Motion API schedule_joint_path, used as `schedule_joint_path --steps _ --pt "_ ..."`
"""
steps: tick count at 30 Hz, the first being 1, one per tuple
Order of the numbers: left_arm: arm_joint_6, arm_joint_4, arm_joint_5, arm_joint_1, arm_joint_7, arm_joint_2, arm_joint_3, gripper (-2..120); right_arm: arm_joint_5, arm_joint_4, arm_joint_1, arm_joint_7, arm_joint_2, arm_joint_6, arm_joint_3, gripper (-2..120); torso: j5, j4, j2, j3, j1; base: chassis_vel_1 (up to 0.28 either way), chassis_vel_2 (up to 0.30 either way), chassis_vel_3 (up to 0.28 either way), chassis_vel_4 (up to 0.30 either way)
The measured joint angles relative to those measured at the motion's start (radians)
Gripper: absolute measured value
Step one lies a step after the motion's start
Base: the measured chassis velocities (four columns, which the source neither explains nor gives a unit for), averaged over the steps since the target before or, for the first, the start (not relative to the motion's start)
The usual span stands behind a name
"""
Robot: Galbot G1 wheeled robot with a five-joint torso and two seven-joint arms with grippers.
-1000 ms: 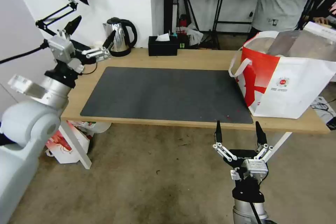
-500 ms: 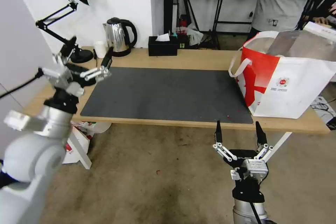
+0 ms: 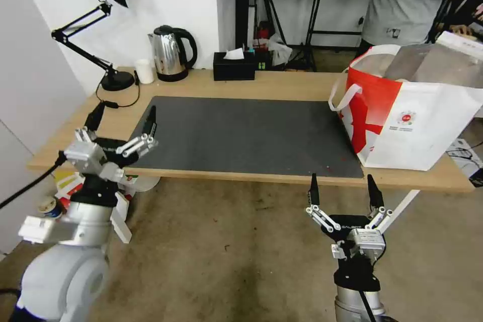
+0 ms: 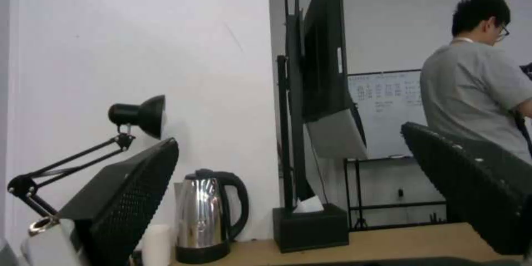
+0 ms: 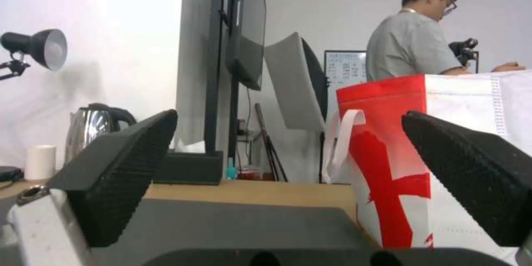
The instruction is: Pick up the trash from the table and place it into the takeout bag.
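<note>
light wood and the dark grey mat [image 3: 241,133] of the table [image 3: 282,84] carry no trash, which i judge is in the takeout bag [image 3: 412,110] standing open at the right end. the left gripper [image 3: 122,126] at the near left corner and the right gripper [image 3: 343,192] below the front edge both hang wide open and empty, the left still drawing back and down, the right apparently parked clear.

On the one table [image 3: 282,85] we count one dark grey mat [image 3: 241,136], one takeout bag [image 3: 417,121] with two white loop handles, one black desk lamp [image 3: 100,25], one steel kettle [image 3: 171,53], one small white cup [image 3: 145,71] and one black tissue box [image 3: 234,66]. We count two grippers, the left gripper [image 3: 122,119] and the right gripper [image 3: 343,191], each with two black fingers spread apart.
</note>
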Motion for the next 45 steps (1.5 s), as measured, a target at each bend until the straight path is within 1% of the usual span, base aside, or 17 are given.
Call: schedule_joint_path --steps 4,7,15,27,31,37,45 --pt "-0.025 -0.005 0.042 0.036 -0.014 -0.027 0.027 100 0.0 0.0 0.0 0.0 0.0 0.0 0.0 100 -0.0001 0.0001 0.0 0.0 0.0 0.0 0.0 0.0 0.0" --pt "-0.042 0.003 0.058 0.045 -0.017 -0.033 0.04 100 0.0 0.0 0.0 0.0 0.0 0.0 0.0 100 0.0 0.0001 0.0 0.0 0.0 0.0 0.0 0.0 0.0" --pt "-0.091 0.017 0.091 0.074 -0.015 -0.026 0.053 100 0.0 0.0 0.0 0.0 0.0 0.0 0.0 100 0.0 0.0 0.0 0.0 0.0 0.0 0.0 0.0 0.0" --pt "-0.174 0.04 0.119 0.129 -0.019 -0.019 0.048 100 0.0 0.0 0.0 0.0 0.0 0.0 0.0 100 0.0 0.0001 0.0 0.0 0.0 0.0 0.0 0.0 0.0" --pt "-0.193 0.047 0.128 0.144 -0.017 -0.014 0.046 100 0.0 0.0 0.0 0.0 0.0 0.0 0.0 100 -0.0001 0.0001 0.0 0.0 0.0 0.0 0.0 0.0 0.0" --pt "-0.202 0.047 0.134 0.156 -0.014 -0.01 0.044 100 0.0 0.0 0.0 0.0 0.0 0.0 0.0 100 -0.0001 0.0001 0.0 0.0 0.0 0.0 0.0 0.0 0.0" --pt "-0.219 0.049 0.162 0.172 -0.012 -0.009 0.061 100 0.0 0.0 0.0 0.0 0.0 0.0 0.0 100 -0.0001 0.0001 0.0 0.0 0.0 0.0 0.0 0.0 0.0"
